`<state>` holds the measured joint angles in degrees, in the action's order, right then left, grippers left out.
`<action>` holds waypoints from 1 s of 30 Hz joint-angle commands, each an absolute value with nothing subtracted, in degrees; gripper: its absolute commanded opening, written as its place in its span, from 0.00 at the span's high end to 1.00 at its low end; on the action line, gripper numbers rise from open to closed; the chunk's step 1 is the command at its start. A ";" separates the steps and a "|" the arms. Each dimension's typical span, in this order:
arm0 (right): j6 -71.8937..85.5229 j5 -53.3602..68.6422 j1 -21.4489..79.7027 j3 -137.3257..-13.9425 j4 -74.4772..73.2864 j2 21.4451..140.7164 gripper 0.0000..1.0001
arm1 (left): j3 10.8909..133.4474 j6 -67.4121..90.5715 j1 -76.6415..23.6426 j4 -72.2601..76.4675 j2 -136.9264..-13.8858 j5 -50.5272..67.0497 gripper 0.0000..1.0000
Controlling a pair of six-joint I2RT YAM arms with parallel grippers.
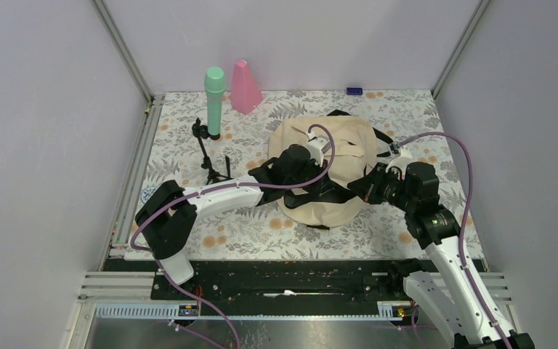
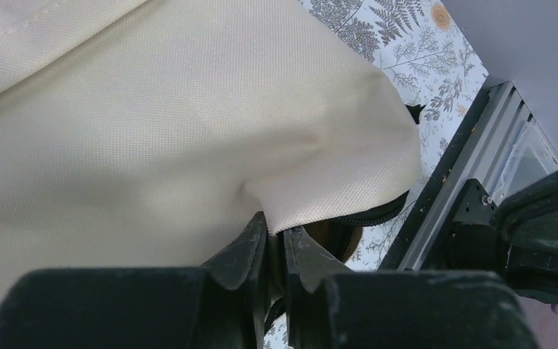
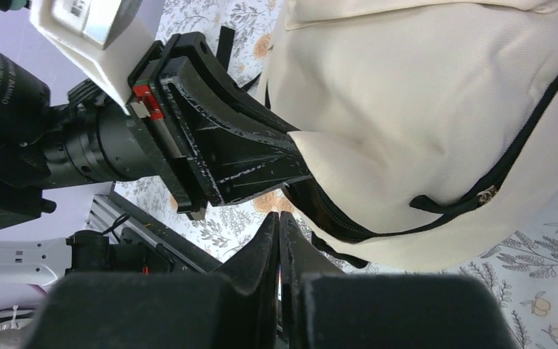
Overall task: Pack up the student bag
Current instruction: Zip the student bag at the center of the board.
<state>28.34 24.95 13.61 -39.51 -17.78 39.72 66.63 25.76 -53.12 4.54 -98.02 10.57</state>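
Cream student bag [image 2: 152,131] fabric pinched by left jaws; right jaws fully closed.

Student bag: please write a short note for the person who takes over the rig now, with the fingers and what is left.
Left fingers: shut on a fold of the student bag, beside its zipper.
Right fingers: shut, close to the zipper; nothing clearly held.
The bag lies on the table, centre.
Done: nothing visibly packed.
Left: green microphone and pink cone stand at the far side, outside the bag.
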 commanded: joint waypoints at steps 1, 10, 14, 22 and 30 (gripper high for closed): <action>27.62 18.88 13.97 -41.42 -20.29 39.46 0.99 | 68.42 25.40 -53.45 10.02 -97.05 12.16 0.88; 22.30 11.09 13.97 -41.52 -23.34 40.02 0.33 | 65.50 22.08 -53.48 5.83 -92.66 8.73 0.41; 22.85 5.70 13.97 -40.09 -24.08 40.95 0.28 | 63.30 21.97 -53.14 4.30 -89.78 6.26 0.24; 31.87 2.20 13.97 -36.41 -18.99 42.17 0.33 | 56.42 21.65 -52.65 7.28 -82.33 6.95 0.13; 35.63 1.48 13.99 -33.69 -17.52 44.05 0.43 | 56.92 24.26 -52.69 9.57 -84.14 9.99 0.11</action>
